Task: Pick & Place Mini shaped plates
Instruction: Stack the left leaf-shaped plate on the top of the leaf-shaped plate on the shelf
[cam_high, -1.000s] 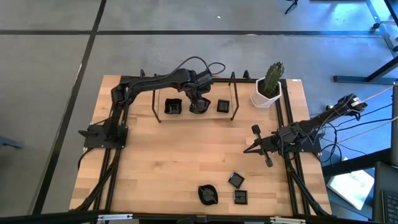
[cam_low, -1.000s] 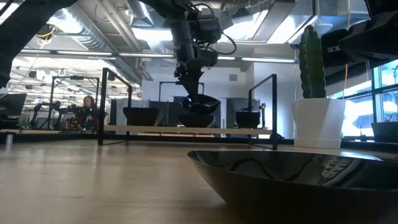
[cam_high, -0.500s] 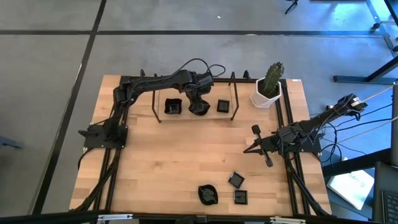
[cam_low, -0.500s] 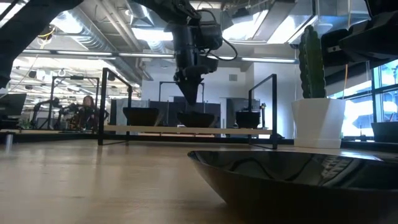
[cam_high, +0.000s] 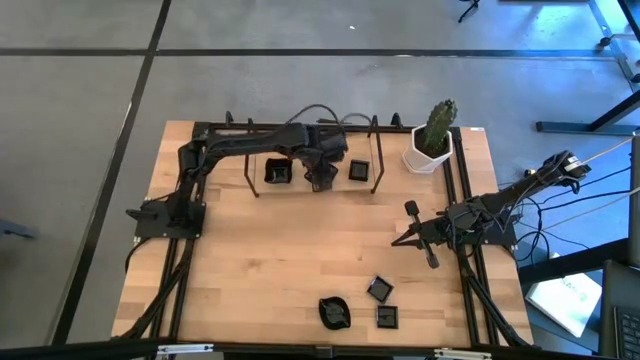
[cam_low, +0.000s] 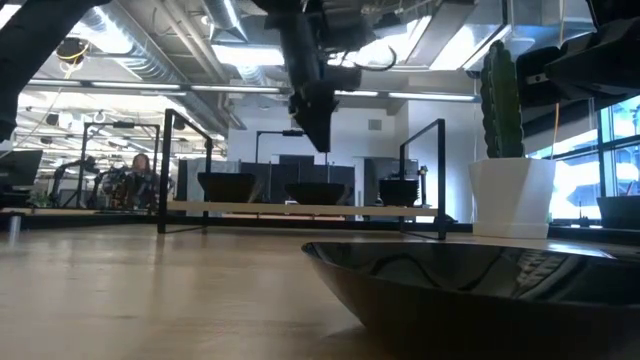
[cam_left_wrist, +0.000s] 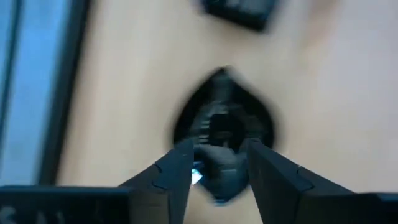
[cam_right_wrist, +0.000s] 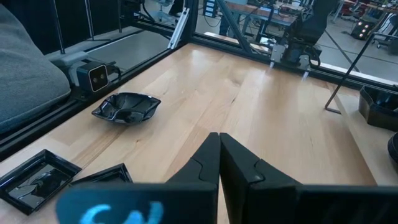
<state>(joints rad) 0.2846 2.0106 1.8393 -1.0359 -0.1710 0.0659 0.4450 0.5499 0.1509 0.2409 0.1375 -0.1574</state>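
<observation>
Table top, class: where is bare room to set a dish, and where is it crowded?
Free: the wide middle between the rack and the three near-edge plates. Crowded: the rack shelf, three dishes under the left gripper, and the cactus corner.

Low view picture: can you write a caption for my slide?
Left gripper open above three black dishes on a rack, a cactus pot beside it.
</observation>
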